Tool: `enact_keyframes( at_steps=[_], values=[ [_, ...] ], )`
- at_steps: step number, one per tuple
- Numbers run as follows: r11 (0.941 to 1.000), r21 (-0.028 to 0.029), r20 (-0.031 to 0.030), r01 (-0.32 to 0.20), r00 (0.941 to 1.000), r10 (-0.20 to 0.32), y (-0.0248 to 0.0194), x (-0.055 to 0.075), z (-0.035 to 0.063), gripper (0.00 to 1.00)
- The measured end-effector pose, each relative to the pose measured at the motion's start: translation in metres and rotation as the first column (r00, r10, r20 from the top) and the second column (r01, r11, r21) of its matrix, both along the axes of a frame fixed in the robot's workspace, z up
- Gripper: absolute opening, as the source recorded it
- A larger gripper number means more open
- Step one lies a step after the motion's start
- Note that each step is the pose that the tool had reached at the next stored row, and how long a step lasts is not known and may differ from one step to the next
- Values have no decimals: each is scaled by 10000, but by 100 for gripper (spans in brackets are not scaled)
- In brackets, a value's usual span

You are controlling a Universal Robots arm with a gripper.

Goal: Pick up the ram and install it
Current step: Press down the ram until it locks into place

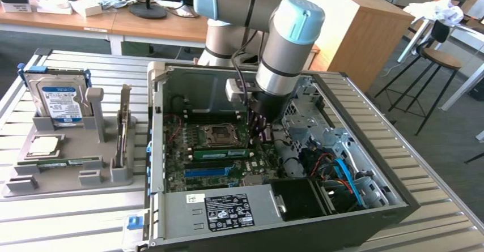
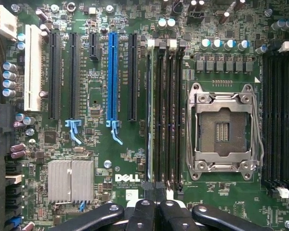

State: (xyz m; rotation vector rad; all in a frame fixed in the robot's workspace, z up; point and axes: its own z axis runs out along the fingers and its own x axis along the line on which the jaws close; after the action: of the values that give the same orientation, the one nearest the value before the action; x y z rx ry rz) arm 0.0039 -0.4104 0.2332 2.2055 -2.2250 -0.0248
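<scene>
**Memory stick seated in the board, gripper closed above it**

The ram [image 1: 221,153] lies flat-edged in a slot on the motherboard [image 1: 204,170] inside the open computer case [image 1: 363,221], a long green strip running beside the processor socket [image 1: 217,132]. In the wrist view the ram [image 2: 150,110] appears edge-on as a thin line in the slot nearest the blue expansion slot [image 2: 112,77], with the empty black memory slots [image 2: 171,110] between it and the processor socket [image 2: 225,127].

The gripper [image 1: 257,130] hangs just above the board, close to the ram's end toward the exterior view's right and slightly apart from it. Its fingers [image 2: 142,214] are pressed together with nothing between them; in the wrist view the gripper [image 2: 154,211] sits directly over the end of the ram's slot, its dark linkage arms spread to either side.

The arm [image 1: 284,42] descends from beyond the case's far wall, its last section nearly vertical, reaching straight down into the case with the wrist pointing at the board.

In the case's near corner lies the power supply [image 1: 226,209] with its black label. On the slatted table [image 1: 68,218], at the exterior view's left of the case, stands a grey parts holder [image 1: 53,175] carrying an upright hard drive [image 1: 60,102] and a card standing on edge [image 1: 123,124].
</scene>
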Motion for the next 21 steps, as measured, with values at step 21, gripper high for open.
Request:
enact_keyframes(
  at_steps=[21],
  values=[
    [10000, 1, 1, -1, 10000, 1, 25, 0, -43, 10]
  ],
)
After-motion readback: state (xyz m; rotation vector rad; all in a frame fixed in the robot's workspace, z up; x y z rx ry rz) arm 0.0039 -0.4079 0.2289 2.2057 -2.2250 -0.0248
